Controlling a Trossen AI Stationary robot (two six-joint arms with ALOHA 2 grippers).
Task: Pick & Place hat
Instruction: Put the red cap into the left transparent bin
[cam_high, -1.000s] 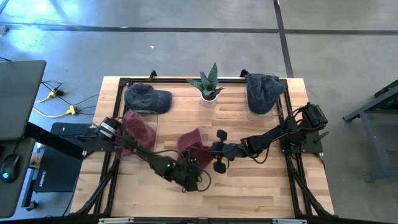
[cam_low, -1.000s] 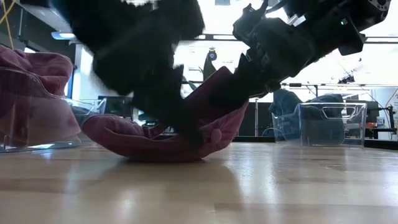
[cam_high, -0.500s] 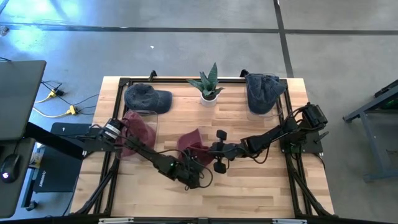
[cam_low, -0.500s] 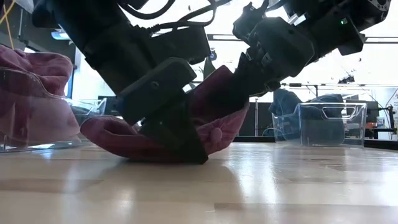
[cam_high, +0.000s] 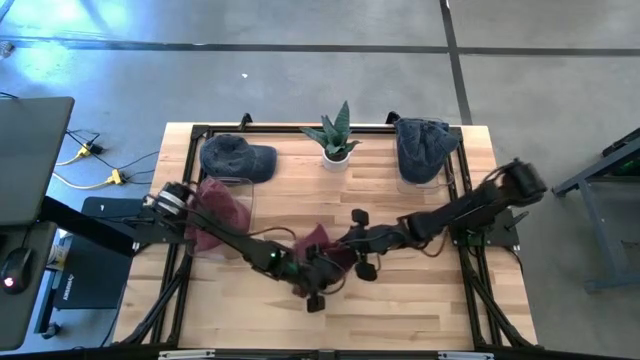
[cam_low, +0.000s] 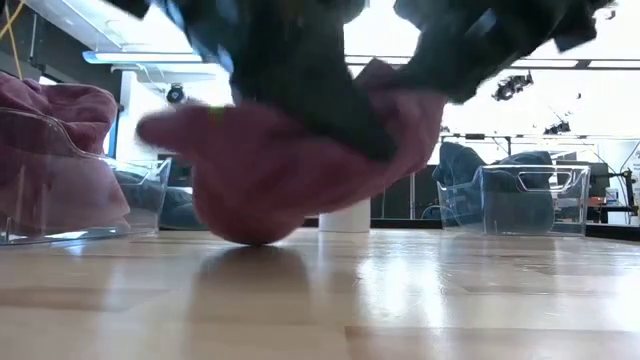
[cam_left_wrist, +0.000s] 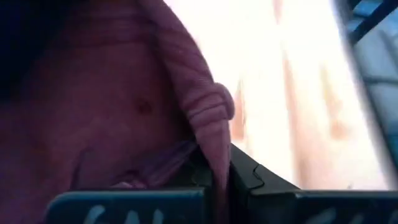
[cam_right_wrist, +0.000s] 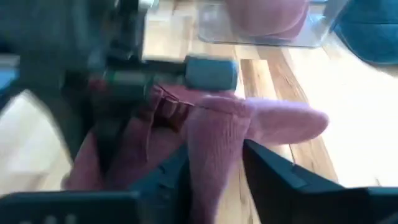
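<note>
left end effector: clamped on maroon hat | right end effector: part-open astride hat

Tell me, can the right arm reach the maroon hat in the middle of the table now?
Probably yes. The right gripper is already at the maroon hat, whose fabric lies between its parted fingers. The left gripper is shut on the same hat beside it, without blocking it.

Maroon hat, dark hands
</note>
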